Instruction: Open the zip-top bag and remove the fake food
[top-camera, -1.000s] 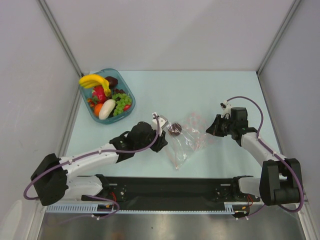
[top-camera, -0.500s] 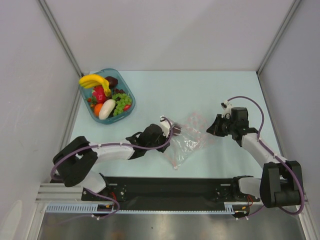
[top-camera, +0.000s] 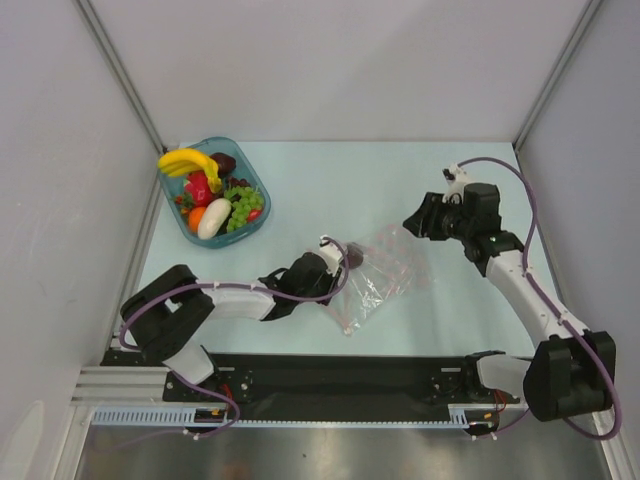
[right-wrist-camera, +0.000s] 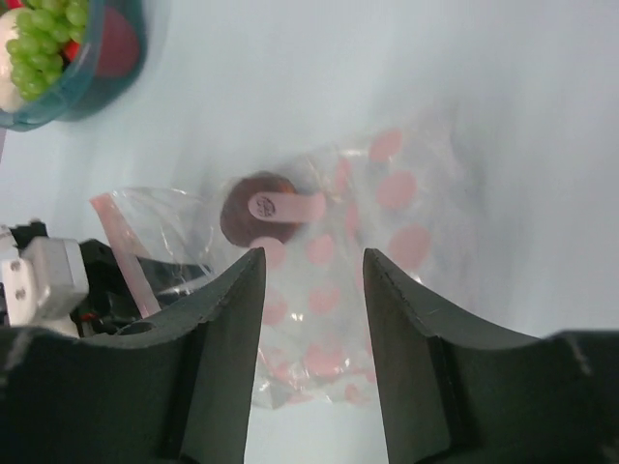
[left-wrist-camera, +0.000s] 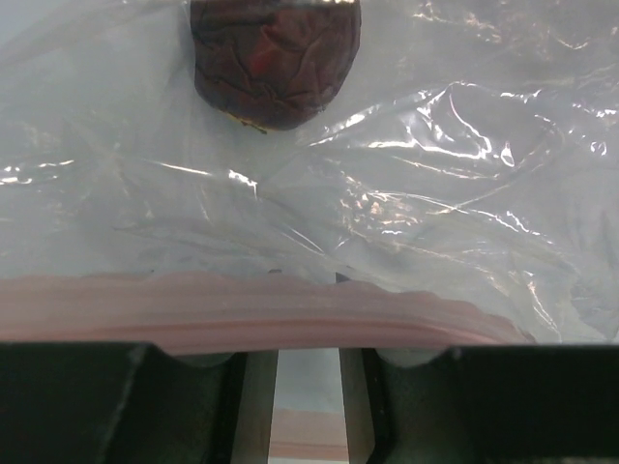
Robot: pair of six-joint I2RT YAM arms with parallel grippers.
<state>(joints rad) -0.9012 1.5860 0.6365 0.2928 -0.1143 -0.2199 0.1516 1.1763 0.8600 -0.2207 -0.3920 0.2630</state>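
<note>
The zip-top bag (top-camera: pixel 378 272) lies crumpled at the table's middle, clear with pink dots. A dark purple piece (top-camera: pixel 352 258) sits inside it. My left gripper (top-camera: pixel 326 266) is at the bag's left edge. In the left wrist view the pinkish zip strip (left-wrist-camera: pixel 290 311) lies across the fingertips, a narrow gap shows between the fingers (left-wrist-camera: pixel 253 396), and the dark purple piece (left-wrist-camera: pixel 276 58) lies ahead under the plastic (left-wrist-camera: pixel 435 213). My right gripper (top-camera: pixel 414 222) hovers open and empty over the bag's far right; its view shows the bag (right-wrist-camera: pixel 387 242) and the piece (right-wrist-camera: pixel 242 220) below.
A teal tray (top-camera: pixel 256 226) stands at the back left, holding a banana (top-camera: pixel 188 160), green grapes (top-camera: pixel 242 206), a white oval piece (top-camera: pixel 212 220) and an orange (top-camera: pixel 197 215). Its corner shows in the right wrist view (right-wrist-camera: pixel 92 92). Grey walls close three sides.
My left gripper has come down to the bag's zip edge, and its arm has stretched low along the table. My right gripper has let go of the bag and risen back.
</note>
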